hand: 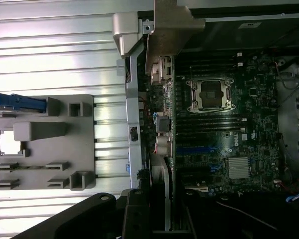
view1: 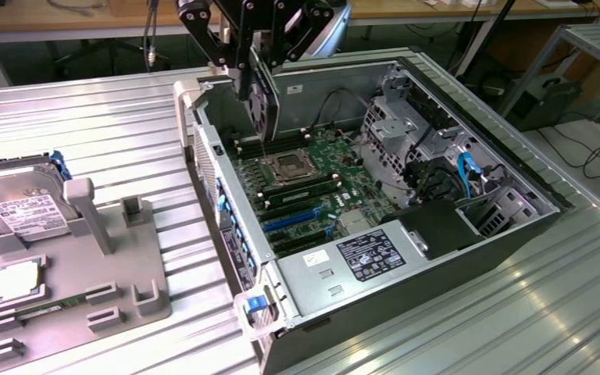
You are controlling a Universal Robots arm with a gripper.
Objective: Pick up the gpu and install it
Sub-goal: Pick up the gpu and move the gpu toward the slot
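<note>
Gripper [view1: 255, 69] fingers are clamping the gpu [view1: 262, 105], which is hanging edge-on above the open computer case [view1: 373, 312], just inside its rear wall. Open room is lying below, over the motherboard [view1: 316, 176]. Fingers are covering the card's upper part, and its faces are showing too dark to read.

On the motherboard [hand: 254, 99], white letters turned sideways seem to read DELL. The power supply label [view1: 368, 255] has white print on black and the hard drive label [view1: 29, 212] has dark print, but both are too small to read.
</note>
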